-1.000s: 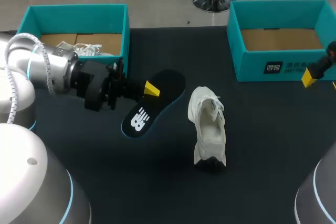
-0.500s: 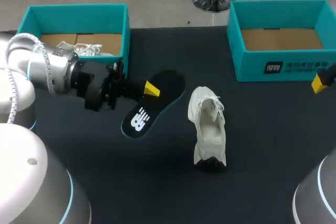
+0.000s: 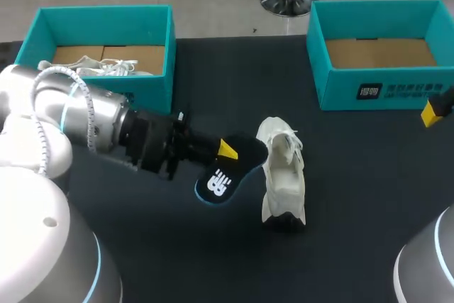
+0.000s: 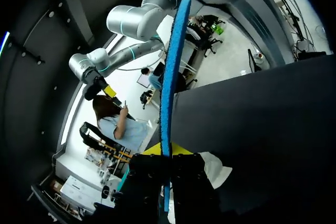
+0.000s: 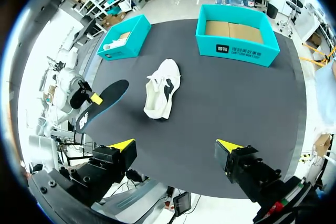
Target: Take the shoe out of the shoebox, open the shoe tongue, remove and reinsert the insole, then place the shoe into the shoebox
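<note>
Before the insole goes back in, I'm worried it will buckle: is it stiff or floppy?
Probably fairly stiff: the insole, pinched by the left gripper, juts out straight without drooping. Thin, so likely light; it may bend if jammed against the shoe.

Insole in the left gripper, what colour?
The insole is black, blue-edged, with a white logo; best in head view.

A dark, matte desk (image 3: 355, 196) fills most of the head view, with pale floor showing past its far edge. Toward its far left corner stands a teal box (image 3: 99, 26) with a brown cardboard floor. A second white shoe (image 3: 113, 69) with loose laces lies inside, against the near wall.
</note>
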`<state>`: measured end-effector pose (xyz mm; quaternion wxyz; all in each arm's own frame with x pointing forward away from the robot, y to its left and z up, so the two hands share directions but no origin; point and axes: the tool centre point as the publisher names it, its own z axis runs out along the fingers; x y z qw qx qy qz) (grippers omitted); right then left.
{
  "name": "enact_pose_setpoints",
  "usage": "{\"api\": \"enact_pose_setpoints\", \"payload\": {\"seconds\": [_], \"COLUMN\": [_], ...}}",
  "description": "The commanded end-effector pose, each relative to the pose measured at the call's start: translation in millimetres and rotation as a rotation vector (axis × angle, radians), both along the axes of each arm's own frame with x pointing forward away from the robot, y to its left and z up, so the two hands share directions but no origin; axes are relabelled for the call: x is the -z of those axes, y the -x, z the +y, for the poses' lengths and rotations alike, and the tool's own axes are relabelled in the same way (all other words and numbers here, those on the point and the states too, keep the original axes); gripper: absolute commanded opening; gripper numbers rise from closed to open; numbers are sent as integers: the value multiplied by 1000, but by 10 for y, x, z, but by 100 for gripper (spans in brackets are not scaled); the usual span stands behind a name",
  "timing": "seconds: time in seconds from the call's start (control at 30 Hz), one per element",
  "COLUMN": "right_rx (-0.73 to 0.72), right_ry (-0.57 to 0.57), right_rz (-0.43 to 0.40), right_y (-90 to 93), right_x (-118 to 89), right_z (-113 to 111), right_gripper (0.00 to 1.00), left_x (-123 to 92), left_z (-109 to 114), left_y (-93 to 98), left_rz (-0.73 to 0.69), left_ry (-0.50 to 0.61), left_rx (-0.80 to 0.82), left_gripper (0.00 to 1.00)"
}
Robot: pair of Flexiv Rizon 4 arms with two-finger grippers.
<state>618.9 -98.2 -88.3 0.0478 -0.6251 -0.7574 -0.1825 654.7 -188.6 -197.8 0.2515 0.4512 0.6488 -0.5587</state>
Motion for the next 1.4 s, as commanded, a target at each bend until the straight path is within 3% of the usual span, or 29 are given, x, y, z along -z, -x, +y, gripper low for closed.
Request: {"api": "enact_pose_setpoints", "payload": {"seconds": [0.03, 0.3, 0.6, 1.0, 1.4], "right_rx": [-1, -1, -1, -1, -1], "right_ry": [2, 2, 2, 2, 2], "right_rz": [8, 8, 8, 8, 8], "right_y": [-37, -37, -37, -37, -37], "right_x": [-10, -10, -10, -10, -10], "right_z": [8, 8, 8, 8, 8], "right_gripper": [100, 100, 100, 100, 100], "left_x": [171, 372, 509, 765, 642], "left_z": [-124, -236, -393, -535, -615], "left_y": [93, 111, 55, 46, 58], "left_rz": [40, 148, 155, 188, 159], "left_ry": [-19, -23, 9, -33, -17], "left_rx": [-44, -25, 23, 26, 50], "left_gripper": [0, 0, 0, 0, 0]}}
